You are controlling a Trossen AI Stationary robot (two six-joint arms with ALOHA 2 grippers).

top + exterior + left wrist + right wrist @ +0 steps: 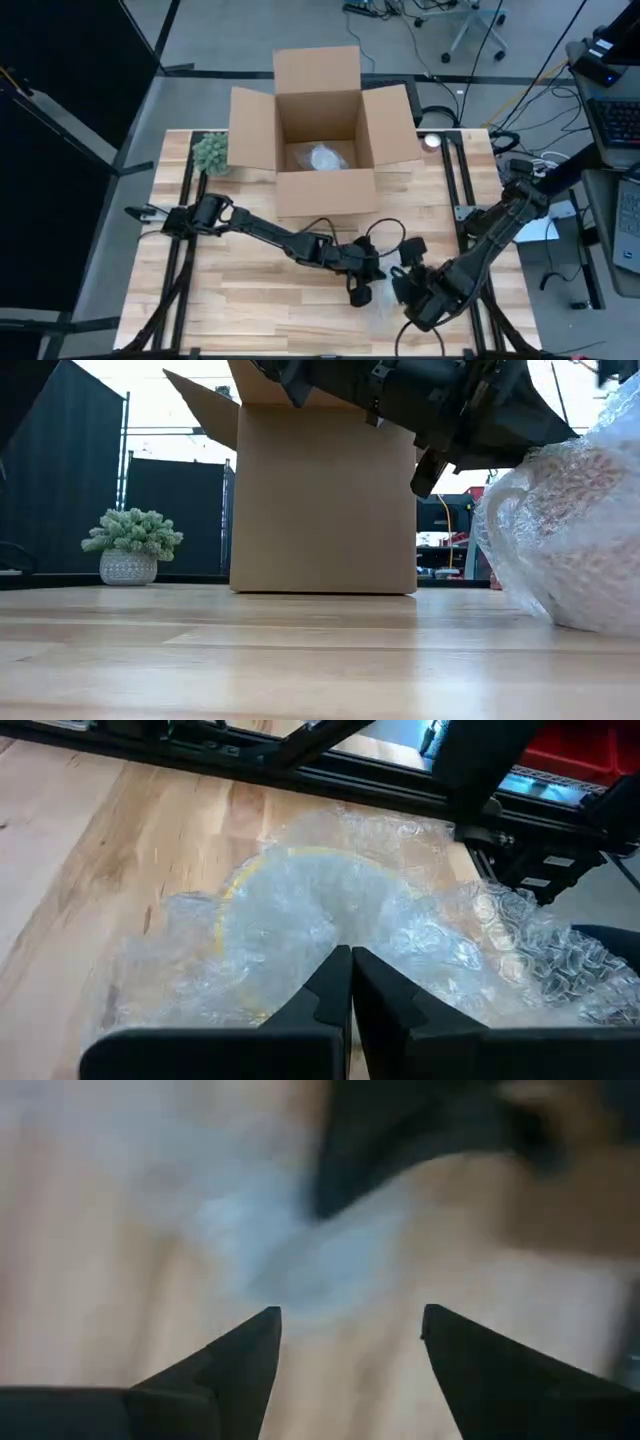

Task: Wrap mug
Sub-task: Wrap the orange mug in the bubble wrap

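At the table's near edge, about five o'clock from centre, the right gripper (pixel 350 1340) hovered with its fingers spread wide over the bubble wrap (pixel 340 920). Just beside it at nine o'clock, the left gripper (pixel 350 982) had its fingers pinched together, seemingly on the wrap's edge. The mug (pixel 575 530) sat bundled in that wrap, a yellowish rim (pixel 300 860) showing through. To wrap well, the left arm probably needed to keep the film taut while the right pressed the loose flap down. Farther off, at twelve o'clock, stood the open cardboard box (pixel 325 130), with a small plant (pixel 211 152) at ten.
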